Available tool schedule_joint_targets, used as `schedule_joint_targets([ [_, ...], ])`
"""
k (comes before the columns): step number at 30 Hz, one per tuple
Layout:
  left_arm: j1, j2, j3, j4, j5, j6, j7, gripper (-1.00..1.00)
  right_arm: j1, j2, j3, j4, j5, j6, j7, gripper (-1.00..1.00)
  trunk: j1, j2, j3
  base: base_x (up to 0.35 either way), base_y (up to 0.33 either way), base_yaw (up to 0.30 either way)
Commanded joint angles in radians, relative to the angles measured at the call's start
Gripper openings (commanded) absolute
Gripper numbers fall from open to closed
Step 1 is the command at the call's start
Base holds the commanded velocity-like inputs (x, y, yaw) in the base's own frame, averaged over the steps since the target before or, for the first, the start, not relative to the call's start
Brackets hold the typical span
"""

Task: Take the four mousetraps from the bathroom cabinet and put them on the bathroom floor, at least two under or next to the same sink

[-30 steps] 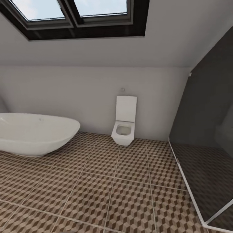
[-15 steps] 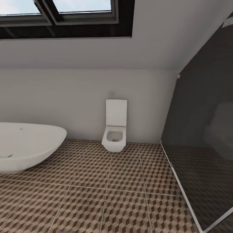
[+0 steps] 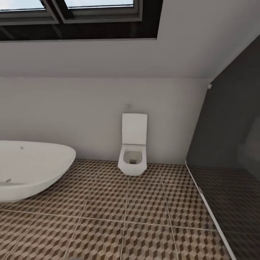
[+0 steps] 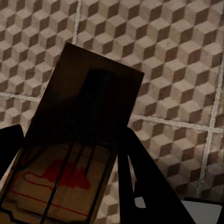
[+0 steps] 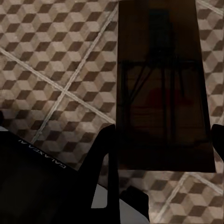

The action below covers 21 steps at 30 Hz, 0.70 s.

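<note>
One mousetrap point(image 4: 88, 116), a tan board with dark wire and a red mark, sits between the dark fingers of my left gripper point(image 4: 70, 154), which is shut on it. Another mousetrap point(image 5: 161, 70), shadowed and dark, is clamped in my right gripper point(image 5: 161, 140), also shut. Both hang above the bathroom floor point(image 3: 144, 209) of brown and beige cube-pattern tiles, seen close below each trap in the left wrist view point(image 4: 177, 56) and the right wrist view point(image 5: 46, 56). The cabinet and the sink are out of view.
A white oval bathtub point(image 3: 29, 169) stands at the left. A white wall-hung toilet point(image 3: 133, 159) is ahead against the back wall. A dark glass shower screen point(image 3: 231, 144) with a pale floor rail closes the right side. A skylight point(image 3: 72, 14) sits in the sloped ceiling.
The head view has shifted: the bathtub slid left and the toilet sits lower in the picture. This is camera motion; nothing in the room has moved.
</note>
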Motion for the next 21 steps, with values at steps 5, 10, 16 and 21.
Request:
schedule_joint_targets([
  [5, -0.001, -0.001, -0.008, 0.003, 0.007, -0.003, -0.001, -1.0, -0.002, -0.001, 0.001, 0.004, -0.003, -0.006, 0.003, -1.0, 0.001, -0.001, -0.001, 0.306, 0.102, 0.0],
  [10, -0.001, -0.001, -0.008, 0.003, 0.007, -0.003, -0.001, -1.0, -0.002, -0.001, 0.001, 0.004, -0.003, -0.006, 0.002, -1.0, 0.001, -0.001, -0.001, 0.326, 0.013, 0.0],
  [16, -0.001, -0.001, -0.008, 0.003, 0.007, -0.003, -0.001, -1.0, -0.001, -0.001, 0.001, 0.004, -0.003, -0.006, 0.002, -1.0, 0.001, -0.001, -0.001, 0.331, 0.001, 0.0],
  [21, -0.001, -0.001, -0.008, 0.003, 0.007, -0.003, -0.001, -1.0, -0.001, -0.001, 0.001, 0.004, -0.003, -0.006, 0.002, -1.0, 0.001, -0.001, -0.001, 0.332, 0.0, 0.0],
])
